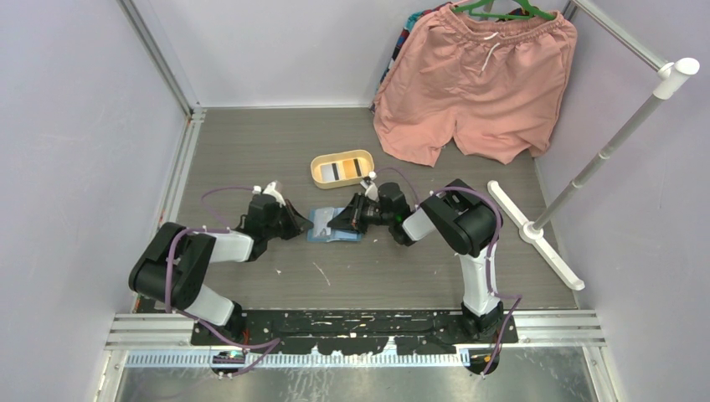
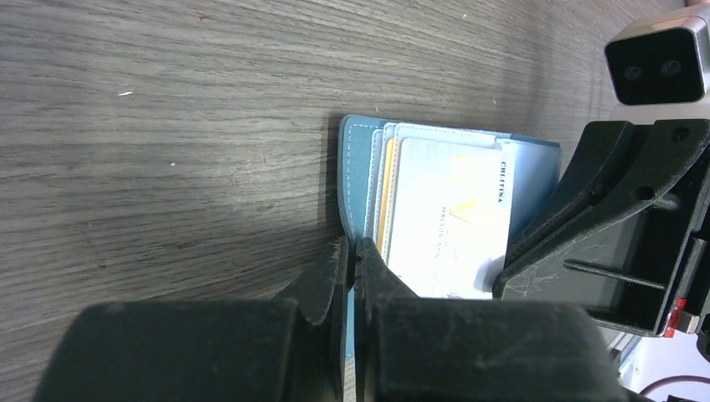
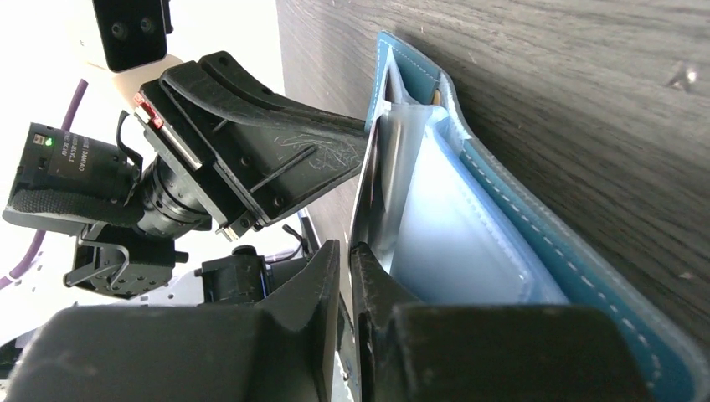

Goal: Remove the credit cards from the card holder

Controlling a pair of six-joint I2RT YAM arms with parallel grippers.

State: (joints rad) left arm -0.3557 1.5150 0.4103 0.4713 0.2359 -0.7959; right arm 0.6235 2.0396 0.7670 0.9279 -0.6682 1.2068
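Counter: a dark wood-grain counter (image 1: 276, 151) is boxed in by pale walls, and both arms are reached in to its middle.
Credit cards: the credit cards (image 2: 393, 193) are seen stacked in the pockets of the card holder with their edges staggered. A whitish card (image 2: 444, 218) with small dark print lies uppermost and an orange sliver shows beneath. Two others already lie in the yellow tray.
Card holder: the teal-blue card holder (image 1: 322, 226) is laid open on the counter between the two grippers. One flap is lifted off the surface in the right wrist view.
Left gripper: the left gripper (image 2: 352, 255) is pressed together on the card holder's near edge, so the card holder is pinned.
Right gripper: the jaws of the right gripper (image 3: 343, 255) are drawn to a thin slit, into which the card's edge runs. Whether the card is pinched cannot be told.
Deciding relation: the whitish card lies straight ahead of the right gripper, the nearer one to it. Its long side points toward the left gripper. A pull away from the left gripper is judged to be called for.
Surroundings: a yellow oval tray (image 1: 316, 167) is set just beyond the card holder. Pink shorts (image 1: 477, 84) are hung at the back right.
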